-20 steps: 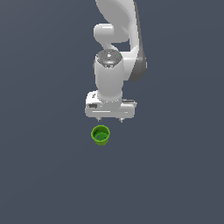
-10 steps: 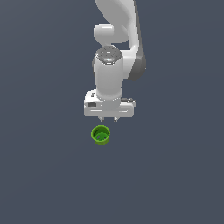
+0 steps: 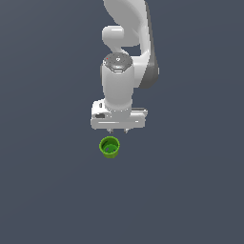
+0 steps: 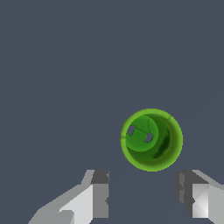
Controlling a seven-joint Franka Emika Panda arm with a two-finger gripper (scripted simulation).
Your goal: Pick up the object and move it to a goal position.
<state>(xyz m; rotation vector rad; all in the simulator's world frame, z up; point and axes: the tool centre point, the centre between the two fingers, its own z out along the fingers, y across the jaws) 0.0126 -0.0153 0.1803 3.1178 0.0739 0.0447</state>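
Observation:
The object, a small bright green round cup (image 3: 110, 147), stands upright on the flat grey floor with its hollow mouth facing up. The wrist view looks straight down into the cup (image 4: 151, 139). My white gripper (image 3: 118, 130) hangs above the floor just behind the cup in the exterior view, apart from it. Both fingertips (image 4: 100, 194) show in the wrist view, spread wide, with only bare floor between them. The gripper (image 4: 142, 197) is open and holds nothing.
The plain dark grey floor (image 3: 52, 190) stretches all around the cup. The white arm (image 3: 126, 43) rises behind the gripper toward the top of the exterior view.
The gripper has dropped a little and edged toward the cup. The cup has stayed where it was.

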